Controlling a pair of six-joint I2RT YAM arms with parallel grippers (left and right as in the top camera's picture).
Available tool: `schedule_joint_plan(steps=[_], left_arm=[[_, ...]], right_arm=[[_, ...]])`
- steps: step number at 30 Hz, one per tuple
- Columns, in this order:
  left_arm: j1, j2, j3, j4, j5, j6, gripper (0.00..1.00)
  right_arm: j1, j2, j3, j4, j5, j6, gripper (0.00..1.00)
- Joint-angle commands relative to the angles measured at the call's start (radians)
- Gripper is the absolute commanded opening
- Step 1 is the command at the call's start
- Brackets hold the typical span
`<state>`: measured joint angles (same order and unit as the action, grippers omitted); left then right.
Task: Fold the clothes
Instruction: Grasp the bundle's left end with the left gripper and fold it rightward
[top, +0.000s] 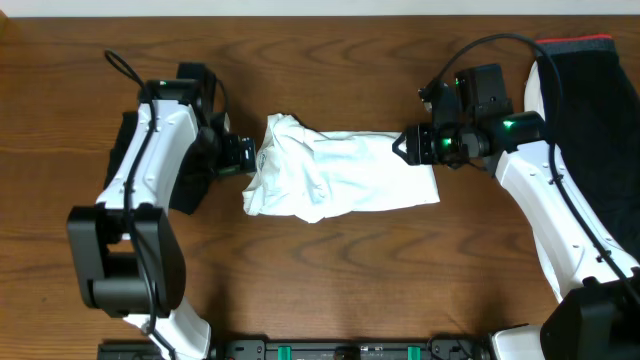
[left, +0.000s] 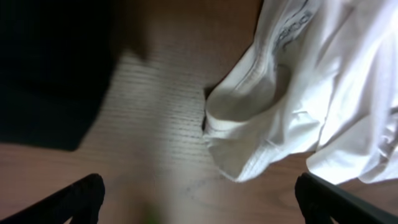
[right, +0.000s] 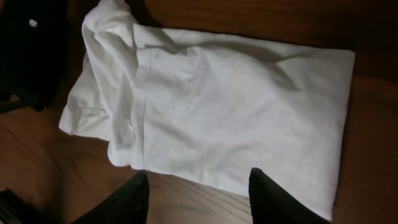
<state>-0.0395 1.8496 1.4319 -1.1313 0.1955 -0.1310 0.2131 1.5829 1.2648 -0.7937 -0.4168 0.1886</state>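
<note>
A white shirt (top: 340, 175) lies partly folded in the middle of the wooden table, bunched at its left end. My left gripper (top: 243, 155) is open at the shirt's left edge; in the left wrist view its fingers (left: 199, 202) hold nothing, and the crumpled hem (left: 261, 118) lies just beyond them. My right gripper (top: 405, 145) is open at the shirt's right upper corner; in the right wrist view its fingers (right: 199, 196) are spread over bare wood beside the shirt's flat edge (right: 236, 118).
A dark garment with a red band (top: 595, 130) lies at the table's right edge under the right arm. Another dark cloth (top: 185, 185) lies under the left arm, and it also shows in the left wrist view (left: 50, 68).
</note>
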Motion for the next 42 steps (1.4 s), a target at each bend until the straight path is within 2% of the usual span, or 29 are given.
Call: schedule_joint_plan(steps=[1, 7, 14, 16, 19, 22, 23, 24, 25, 26, 27, 31, 34, 36, 42], left_arm=[[0.006, 0.010, -0.083, 0.080, 0.090, 0.002, 1.00], [0.005, 0.010, -0.232, 0.268, 0.223, -0.015, 1.00], [0.003, 0.012, -0.371, 0.463, 0.245, -0.124, 1.00], [0.003, 0.012, -0.394, 0.505, 0.266, -0.133, 0.96], [-0.002, 0.012, -0.400, 0.553, 0.311, -0.134, 0.80], [-0.018, 0.012, -0.400, 0.595, 0.365, -0.137, 0.53], [-0.021, 0.012, -0.400, 0.599, 0.375, -0.137, 0.49], [-0.028, 0.012, -0.400, 0.602, 0.391, -0.137, 0.41], [-0.034, 0.012, -0.400, 0.602, 0.397, -0.137, 0.31], [-0.038, 0.012, -0.400, 0.598, 0.396, -0.137, 0.13], [-0.039, 0.011, -0.400, 0.592, 0.396, -0.137, 0.06], [-0.008, -0.027, -0.391, 0.553, 0.394, -0.137, 0.06], [0.043, -0.108, -0.345, 0.460, 0.348, -0.136, 0.06], [0.084, -0.203, -0.281, 0.360, 0.267, -0.087, 0.06], [0.071, -0.352, -0.135, 0.214, 0.201, 0.019, 0.06]], right_arm=[[-0.005, -0.019, 0.010, -0.012, 0.003, -0.035, 0.50], [-0.005, -0.019, 0.010, -0.015, 0.010, -0.041, 0.49], [-0.005, -0.019, 0.010, -0.015, 0.010, -0.041, 0.48], [-0.005, -0.019, 0.010, -0.014, 0.010, -0.041, 0.48], [-0.005, -0.019, 0.010, -0.014, 0.010, -0.040, 0.47], [-0.005, -0.019, 0.010, -0.014, 0.010, -0.040, 0.46], [-0.005, -0.019, 0.010, -0.014, 0.010, -0.040, 0.46], [-0.005, -0.019, 0.010, -0.015, 0.010, -0.040, 0.46], [-0.005, -0.019, 0.010, -0.014, 0.010, -0.040, 0.45], [-0.005, -0.019, 0.010, -0.014, 0.010, -0.040, 0.45], [-0.005, -0.019, 0.010, -0.014, 0.009, -0.040, 0.44], [-0.005, -0.019, 0.010, -0.015, 0.010, -0.040, 0.44], [-0.005, -0.019, 0.010, -0.014, 0.010, -0.040, 0.44], [-0.005, -0.019, 0.010, -0.015, 0.010, -0.040, 0.44], [-0.005, -0.019, 0.010, -0.010, 0.010, -0.040, 0.44]])
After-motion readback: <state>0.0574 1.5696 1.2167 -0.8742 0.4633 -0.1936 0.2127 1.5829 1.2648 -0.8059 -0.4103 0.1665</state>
